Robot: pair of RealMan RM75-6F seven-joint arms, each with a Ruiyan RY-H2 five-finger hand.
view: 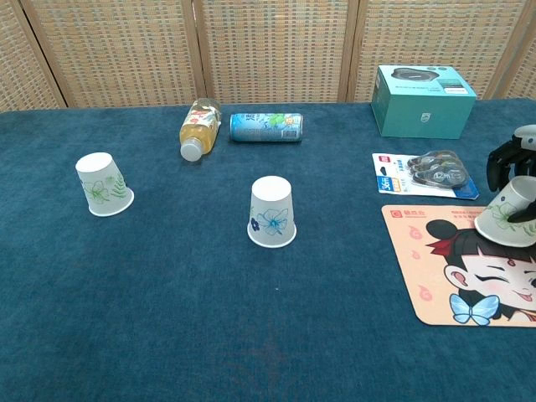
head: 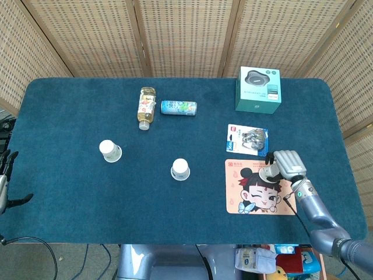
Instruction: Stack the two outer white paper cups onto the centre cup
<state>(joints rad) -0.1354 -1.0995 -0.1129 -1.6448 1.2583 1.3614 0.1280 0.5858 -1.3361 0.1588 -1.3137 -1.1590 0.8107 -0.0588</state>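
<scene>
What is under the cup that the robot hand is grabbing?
The right cup stands on the cartoon girl mat, with the right hand wrapped over its top. Whether anything sits beneath the upside-down cup is hidden.

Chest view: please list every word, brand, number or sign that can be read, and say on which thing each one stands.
Only a little text can be read with certainty.
Teal box: small print on the front, too blurred.
Can: printed label, too blurred.
Bottle: label too blurred.
Blister pack: "12m" on the item inside, and blue print ending in "6m" on the card; red tag and other print too small.
Cartoon mat: red logo with tiny characters in the corner, unreadable.
Paper cups: only flower pictures, no text.
</scene>
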